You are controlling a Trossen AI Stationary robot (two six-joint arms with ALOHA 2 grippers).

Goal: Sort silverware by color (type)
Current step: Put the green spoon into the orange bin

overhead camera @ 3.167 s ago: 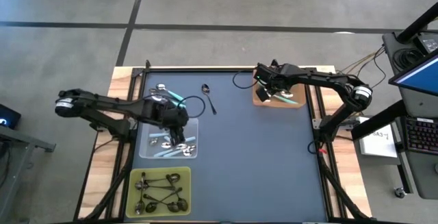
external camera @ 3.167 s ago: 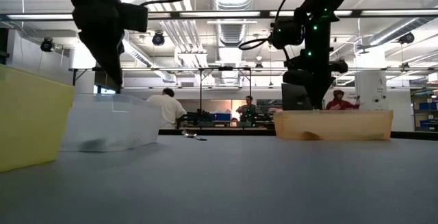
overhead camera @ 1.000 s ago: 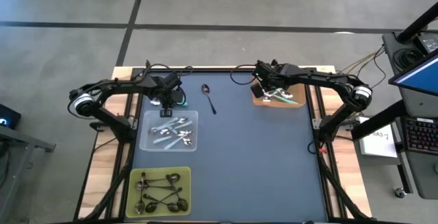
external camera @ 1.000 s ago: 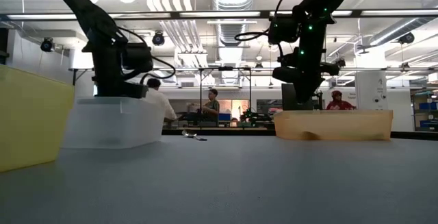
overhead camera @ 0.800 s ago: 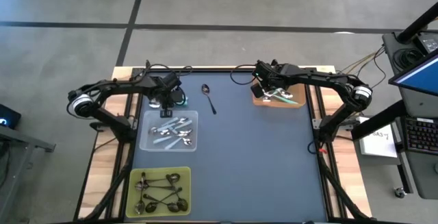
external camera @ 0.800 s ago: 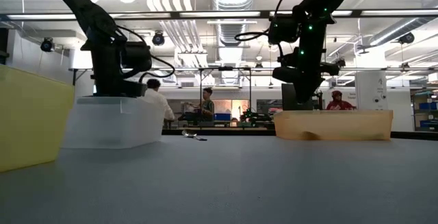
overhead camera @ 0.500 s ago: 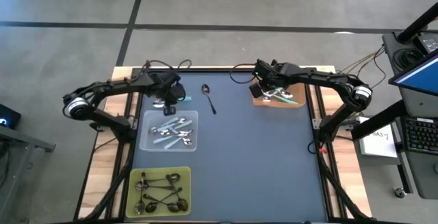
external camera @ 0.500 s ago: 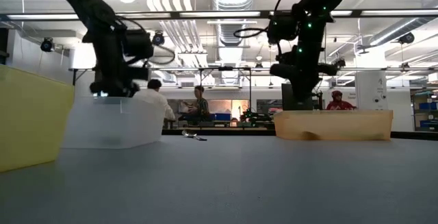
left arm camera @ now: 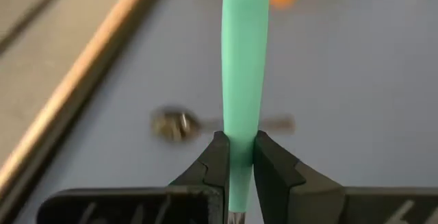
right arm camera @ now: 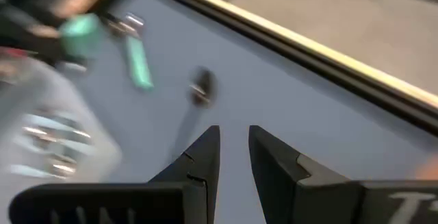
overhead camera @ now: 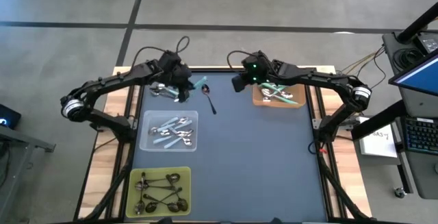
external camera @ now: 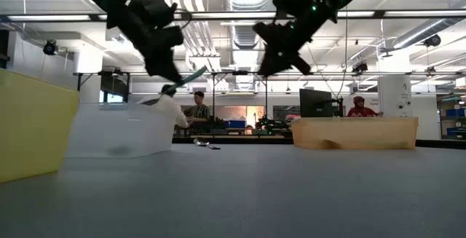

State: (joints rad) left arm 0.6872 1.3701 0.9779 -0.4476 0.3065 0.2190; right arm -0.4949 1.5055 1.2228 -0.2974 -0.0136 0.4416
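Claw (left arm camera: 238, 157) (left) grips teal spoon (left arm camera: 243, 59); right claw (right arm camera: 234, 157) seemingly empty.

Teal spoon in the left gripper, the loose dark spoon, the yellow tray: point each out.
Teal spoon (left arm camera: 243, 66), left wrist view, mid handle.
Dark spoon (overhead camera: 210, 103), high view, mid handle.
Yellow tray (overhead camera: 160, 170), high view, far rim.
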